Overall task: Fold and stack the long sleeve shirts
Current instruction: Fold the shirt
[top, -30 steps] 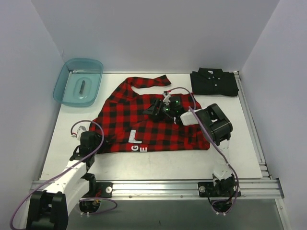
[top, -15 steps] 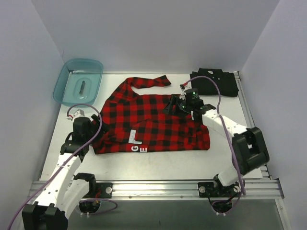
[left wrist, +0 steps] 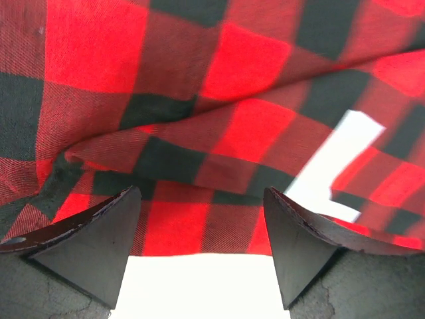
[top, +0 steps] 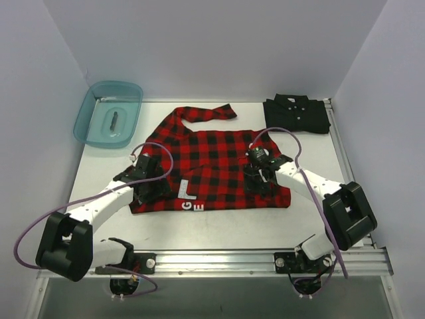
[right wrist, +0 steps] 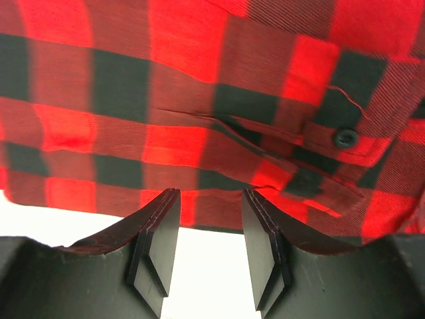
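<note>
The red-and-black plaid shirt [top: 212,166] lies spread flat mid-table, with white letters [top: 187,194] near its front hem. My left gripper [top: 150,191] is open at the shirt's front left hem. In the left wrist view its jaws [left wrist: 202,232] stand wide apart, with the plaid edge [left wrist: 199,226] and bare table between them. My right gripper [top: 258,184] is partly shut low over the shirt's front right part. In its wrist view the fingertips [right wrist: 211,222] reach the plaid edge [right wrist: 212,206]. The black shirt [top: 297,114] lies folded at the back right.
A translucent teal bin [top: 93,113] stands at the back left with a small dark object inside. A metal rail [top: 345,159] runs along the table's right edge. A black button [right wrist: 345,137] shows on the plaid in the right wrist view.
My left gripper swung in from the left to the shirt's front left hem. My right gripper came from the shirt's back right toward me, to its front right part.
</note>
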`<act>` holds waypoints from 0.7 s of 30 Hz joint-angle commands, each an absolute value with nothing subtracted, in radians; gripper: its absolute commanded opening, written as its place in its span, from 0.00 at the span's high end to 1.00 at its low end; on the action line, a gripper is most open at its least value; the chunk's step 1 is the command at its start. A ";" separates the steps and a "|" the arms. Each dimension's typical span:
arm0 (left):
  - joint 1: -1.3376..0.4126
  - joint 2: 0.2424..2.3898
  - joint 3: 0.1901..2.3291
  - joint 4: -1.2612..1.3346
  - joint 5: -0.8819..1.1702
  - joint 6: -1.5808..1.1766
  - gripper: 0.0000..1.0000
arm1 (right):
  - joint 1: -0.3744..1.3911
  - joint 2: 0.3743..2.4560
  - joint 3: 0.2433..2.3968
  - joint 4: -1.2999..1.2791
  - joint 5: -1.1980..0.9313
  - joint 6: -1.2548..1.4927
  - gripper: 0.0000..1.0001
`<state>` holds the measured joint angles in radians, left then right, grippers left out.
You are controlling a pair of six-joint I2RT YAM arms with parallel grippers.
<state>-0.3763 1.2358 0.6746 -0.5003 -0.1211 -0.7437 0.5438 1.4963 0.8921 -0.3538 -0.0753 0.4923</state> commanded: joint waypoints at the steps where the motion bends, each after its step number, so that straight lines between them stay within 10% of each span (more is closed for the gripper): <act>1: -0.379 1.288 0.665 -0.489 -0.160 -0.764 0.16 | 0.543 1.520 0.858 -0.439 -0.021 0.492 0.58; 21: -0.374 0.724 0.585 -0.870 -0.060 -0.991 0.18 | 0.647 1.143 0.633 -0.699 -0.118 0.621 0.53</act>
<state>-0.3725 0.7673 0.4641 -0.7647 -0.0452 -0.9798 0.6441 1.2251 0.5880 -0.5728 -0.1574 0.5968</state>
